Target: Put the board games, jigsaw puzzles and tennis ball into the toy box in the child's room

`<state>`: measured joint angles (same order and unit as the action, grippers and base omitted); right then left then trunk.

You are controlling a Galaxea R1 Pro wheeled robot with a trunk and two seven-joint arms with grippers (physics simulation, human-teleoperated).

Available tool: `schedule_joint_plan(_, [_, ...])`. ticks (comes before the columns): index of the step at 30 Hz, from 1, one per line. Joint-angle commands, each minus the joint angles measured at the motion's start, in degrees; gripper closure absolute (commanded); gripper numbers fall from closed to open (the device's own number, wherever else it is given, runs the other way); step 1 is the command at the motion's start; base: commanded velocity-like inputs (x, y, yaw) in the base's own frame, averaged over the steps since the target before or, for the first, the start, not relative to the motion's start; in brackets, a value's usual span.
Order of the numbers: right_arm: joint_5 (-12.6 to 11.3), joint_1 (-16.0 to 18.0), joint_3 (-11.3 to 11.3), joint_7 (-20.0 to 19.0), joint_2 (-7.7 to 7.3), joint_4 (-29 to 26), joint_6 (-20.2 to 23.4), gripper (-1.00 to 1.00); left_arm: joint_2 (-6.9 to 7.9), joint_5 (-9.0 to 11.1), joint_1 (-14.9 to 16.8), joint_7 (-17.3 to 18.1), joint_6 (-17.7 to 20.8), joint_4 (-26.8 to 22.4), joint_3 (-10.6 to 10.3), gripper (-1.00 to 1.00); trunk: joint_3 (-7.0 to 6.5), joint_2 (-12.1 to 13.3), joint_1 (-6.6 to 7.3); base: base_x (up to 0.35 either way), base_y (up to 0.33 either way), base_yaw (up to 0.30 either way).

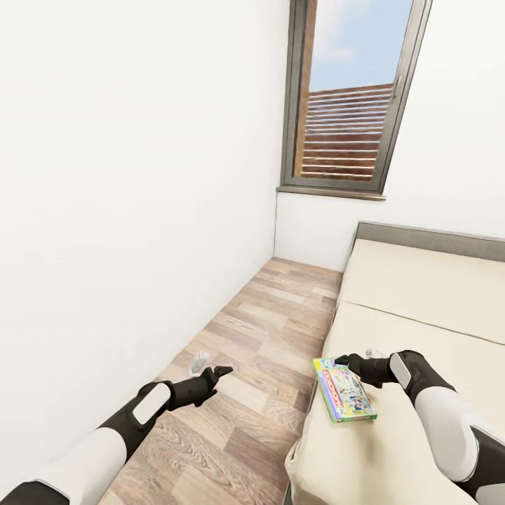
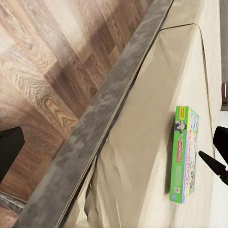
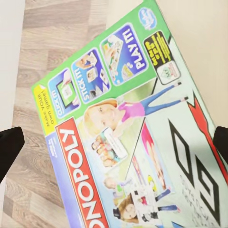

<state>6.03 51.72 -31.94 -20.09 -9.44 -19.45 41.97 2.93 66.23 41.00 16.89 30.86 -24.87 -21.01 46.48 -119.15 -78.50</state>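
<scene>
One green-white board game (image 1: 344, 390) lies flat near bed (image 1: 421, 308) edge, red "MONOPOLY" banner, "PLAY IT!" panel. R gripper (image 1: 341, 361) spread wide over it, grasping nothing; L gripper (image 1: 210, 367) state unclear.

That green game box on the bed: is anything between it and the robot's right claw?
Nothing visible. The right gripper hovers by the green board game on the bed, fingers spread, with only bare box beneath it.

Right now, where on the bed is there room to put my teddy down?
The bed is bare from the grey headboard down to the green game box. The near corner is busy: the box lies at the floor-side edge, with the right hand over it.
</scene>
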Motion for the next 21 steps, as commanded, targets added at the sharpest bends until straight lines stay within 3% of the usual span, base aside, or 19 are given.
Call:
schedule_joint_plan(1, [0.6, 0.0, -0.4, -0.4, 0.03, -0.1, 0.2, -1.0, 0.05, 0.2, 0.0, 0.1, 0.1, 0.0, -0.3, -1.0, 0.05, 0.0, 0.01, 0.0, 0.0, 0.01])
schedule_joint_plan(21, [0.6, 0.0, -0.4, -0.4, 0.03, -0.1, 0.2, -1.0, 0.06, 0.2, -0.1, 0.2, 0.1, 0.0, -0.3, -1.0, -0.19, 0.0, 0.01, 0.0, 0.0, 0.062])
